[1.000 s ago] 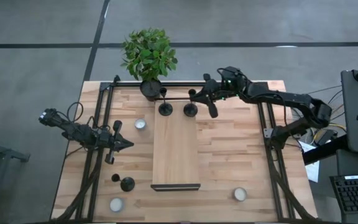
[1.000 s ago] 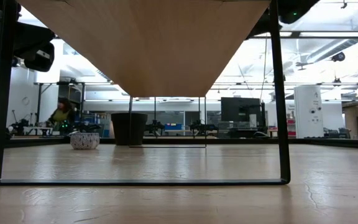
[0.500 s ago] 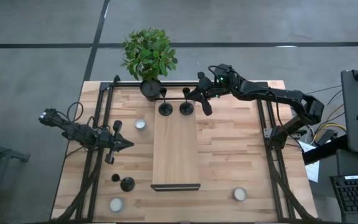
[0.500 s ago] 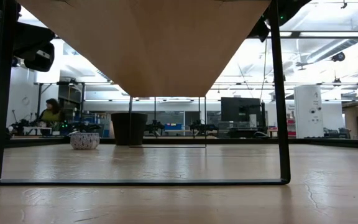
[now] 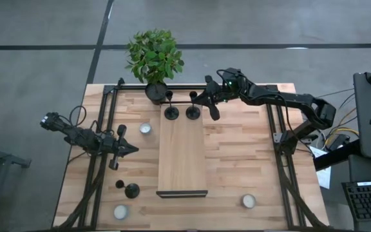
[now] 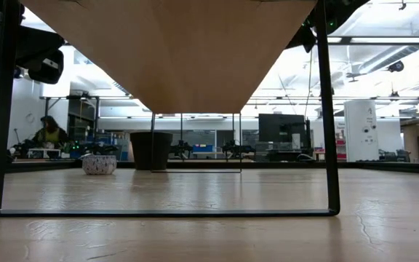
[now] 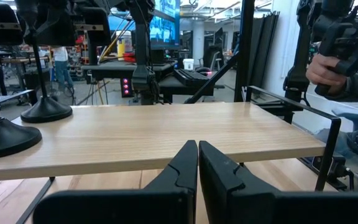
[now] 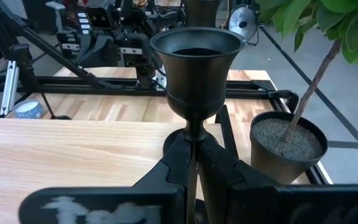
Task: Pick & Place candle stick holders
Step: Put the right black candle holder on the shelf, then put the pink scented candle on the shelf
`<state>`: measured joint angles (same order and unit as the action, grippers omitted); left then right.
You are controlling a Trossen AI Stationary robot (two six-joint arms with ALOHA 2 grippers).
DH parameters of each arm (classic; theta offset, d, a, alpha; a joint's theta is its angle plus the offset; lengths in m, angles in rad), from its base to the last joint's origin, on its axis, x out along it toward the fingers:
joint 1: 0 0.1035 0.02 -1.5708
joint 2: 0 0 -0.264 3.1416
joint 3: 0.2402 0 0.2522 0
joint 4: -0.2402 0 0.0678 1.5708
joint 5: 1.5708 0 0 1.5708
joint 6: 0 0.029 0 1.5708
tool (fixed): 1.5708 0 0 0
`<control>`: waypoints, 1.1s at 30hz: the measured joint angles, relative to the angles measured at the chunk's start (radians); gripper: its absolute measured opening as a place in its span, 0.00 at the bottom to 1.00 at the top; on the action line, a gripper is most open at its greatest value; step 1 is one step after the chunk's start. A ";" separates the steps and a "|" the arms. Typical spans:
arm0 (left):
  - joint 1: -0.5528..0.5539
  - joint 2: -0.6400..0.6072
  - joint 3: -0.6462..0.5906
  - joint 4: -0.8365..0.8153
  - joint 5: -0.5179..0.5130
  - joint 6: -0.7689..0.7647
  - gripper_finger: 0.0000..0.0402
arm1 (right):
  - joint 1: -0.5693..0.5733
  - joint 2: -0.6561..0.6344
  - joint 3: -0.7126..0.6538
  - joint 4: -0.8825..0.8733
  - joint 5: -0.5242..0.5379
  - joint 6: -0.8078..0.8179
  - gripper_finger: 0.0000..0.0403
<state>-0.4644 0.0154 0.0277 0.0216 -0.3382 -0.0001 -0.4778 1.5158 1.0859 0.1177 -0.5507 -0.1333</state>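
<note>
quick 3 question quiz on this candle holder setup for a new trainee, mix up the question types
1. True or false: the right gripper is shut on a candle stick holder at the raised board's far end.
2. How many holders stand on the board? A) one B) two C) three
3. Fill in: the third holder stands on the table near a white ____.

Key: 1 true; 2 B; 3 tealight. The left gripper waits shut, left of the board.

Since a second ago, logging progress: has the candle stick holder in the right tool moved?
Yes. The right tool, shut on the candle stick holder, carried it leftward toward the other holder beside the plant pot.
</note>
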 joint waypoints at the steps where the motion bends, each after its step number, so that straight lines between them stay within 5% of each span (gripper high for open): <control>1: 0.000 0.000 0.000 0.000 0.000 0.000 0.03 | 0.000 0.000 0.000 -0.001 0.000 0.001 0.04; 11: 0.000 0.000 0.000 0.000 0.000 0.000 0.03 | 0.000 -0.002 0.000 -0.008 0.000 0.004 0.07; 33: 0.000 0.000 0.000 0.000 0.000 0.000 0.03 | 0.000 -0.052 -0.002 -0.044 0.003 0.033 0.45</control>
<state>-0.4643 0.0157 0.0275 0.0218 -0.3382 0.0001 -0.4782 1.4636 1.0840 0.0737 -0.5472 -0.1001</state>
